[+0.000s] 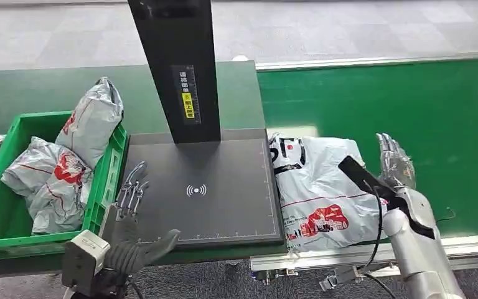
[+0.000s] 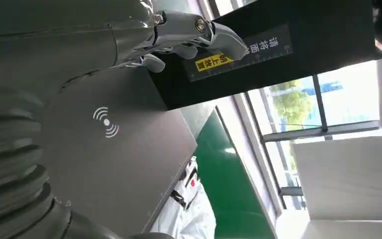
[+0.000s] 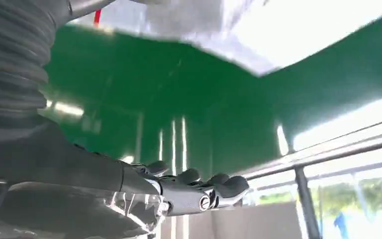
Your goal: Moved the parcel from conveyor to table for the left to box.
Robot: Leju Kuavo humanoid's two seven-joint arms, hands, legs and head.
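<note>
Green conveyor belt (image 1: pixel 379 93) is running wide beyond and beneath the right hand (image 1: pixel 395 163); the dark scanning platform (image 1: pixel 205 187) with its black upright post (image 1: pixel 174 62) is sitting between the two hands. The green crate (image 1: pixel 12 230), already holding grey mailer bags (image 1: pixel 56 174), is lying just outboard of the left hand (image 1: pixel 132 190).

The white parcel (image 1: pixel 323 193) is lying on the belt edge, touching the platform's right side, just inboard of the right hand. Right hand is standing edge-up with fingers extended and together, gripping nothing, at the parcel's outer side; whether it touches the bag, cannot tell. Left hand is resting flat and spread over the platform's crate-side edge, holding nothing.

Risk, as judged: a sideways push is likely to crumple the soft bag rather than slide it, or the bag is likely to catch on the platform's raised lip. The post is standing near the transfer path; a parcel pushed too far risks meeting the waiting left hand early. The crate is already piling high on its far side, so bags may be spilling later.
</note>
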